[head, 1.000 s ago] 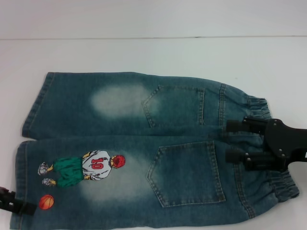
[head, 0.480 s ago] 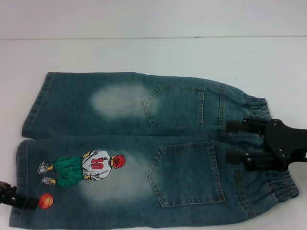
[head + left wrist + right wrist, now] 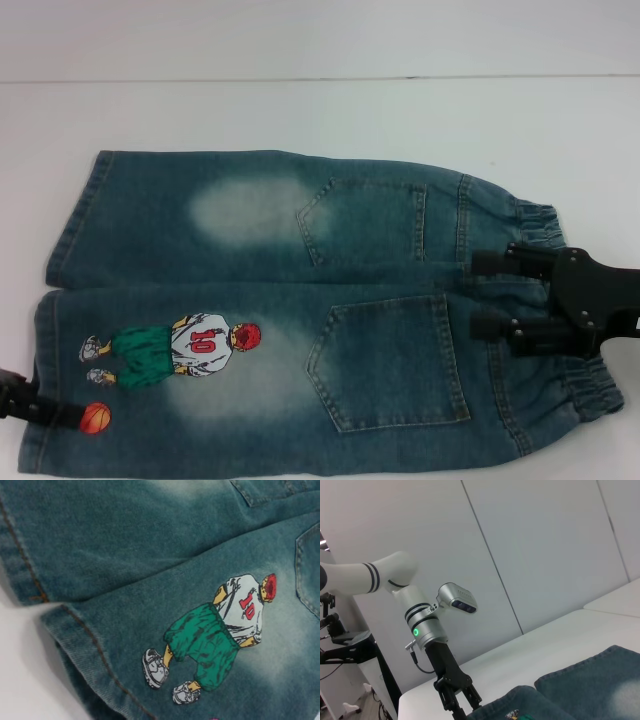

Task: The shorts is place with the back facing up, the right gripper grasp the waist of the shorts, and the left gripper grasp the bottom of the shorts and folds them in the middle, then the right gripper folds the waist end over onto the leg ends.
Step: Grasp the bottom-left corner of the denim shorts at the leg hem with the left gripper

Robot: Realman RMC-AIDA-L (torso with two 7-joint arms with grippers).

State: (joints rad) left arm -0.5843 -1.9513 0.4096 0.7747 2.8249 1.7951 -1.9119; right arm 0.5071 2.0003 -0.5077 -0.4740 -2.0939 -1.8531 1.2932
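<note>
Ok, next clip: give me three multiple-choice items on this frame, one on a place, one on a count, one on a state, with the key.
1. Where is the right hand?
A. over the waist
B. over the leg hems
C. off the shorts, on the table

2. How many back pockets show on the shorts?
A. one
B. two
C. four

3. How do the shorts lie?
A. folded in half
B. bunched in a heap
C. spread flat, unfolded

Key:
1 A: in the head view its two black fingers lie spread over the denim by the ruffled band.
2 B: one pocket shows on each half.
3 C: both legs lie side by side on the white table, with the left hand at the hem near the orange ball print.
</note>
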